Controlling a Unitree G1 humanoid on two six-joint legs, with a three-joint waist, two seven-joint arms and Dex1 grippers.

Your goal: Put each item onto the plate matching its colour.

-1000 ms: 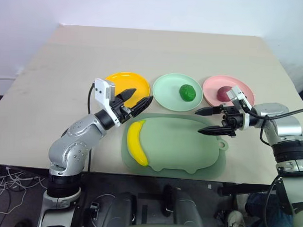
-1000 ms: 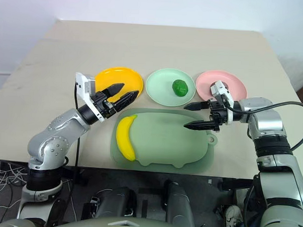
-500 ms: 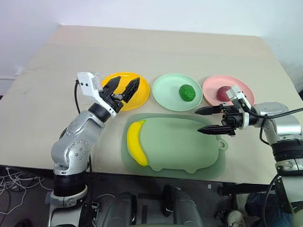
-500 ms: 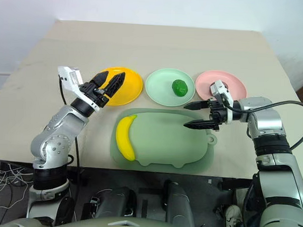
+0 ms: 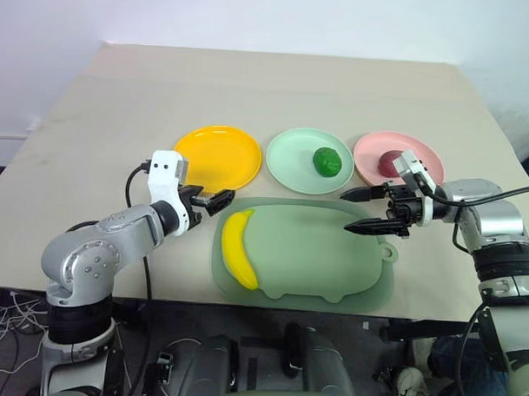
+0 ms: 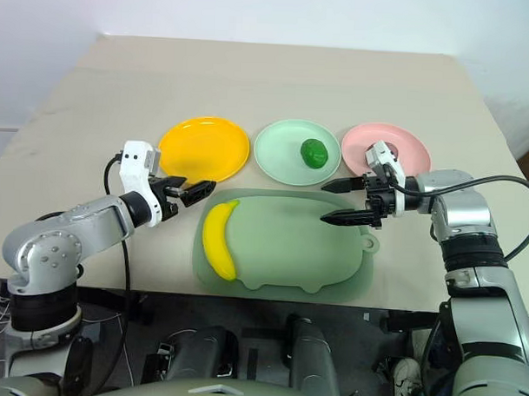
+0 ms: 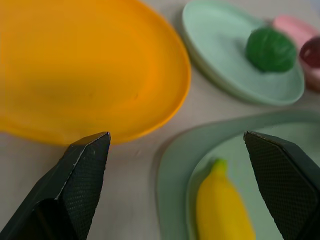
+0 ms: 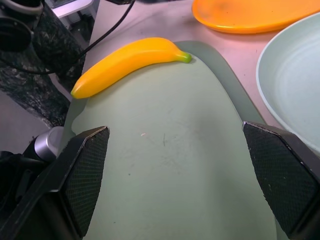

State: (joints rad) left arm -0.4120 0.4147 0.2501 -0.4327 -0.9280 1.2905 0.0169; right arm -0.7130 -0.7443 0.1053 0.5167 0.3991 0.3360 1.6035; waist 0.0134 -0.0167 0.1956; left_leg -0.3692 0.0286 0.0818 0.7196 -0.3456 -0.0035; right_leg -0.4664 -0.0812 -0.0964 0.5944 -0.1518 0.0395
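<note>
On the green board (image 5: 315, 252), the banana (image 5: 237, 248) lies ungripped.

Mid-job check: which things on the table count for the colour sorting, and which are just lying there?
Job:
banana, on the board
green fruit, on the mint plate
red fruit, on the pink plate
yellow plate, empty

Not the job:
green pig-shaped board
table

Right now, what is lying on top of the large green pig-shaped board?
One curved yellow toy banana lies along the left edge of the large green pig-shaped board. The table surface beneath the board is covered.
</note>
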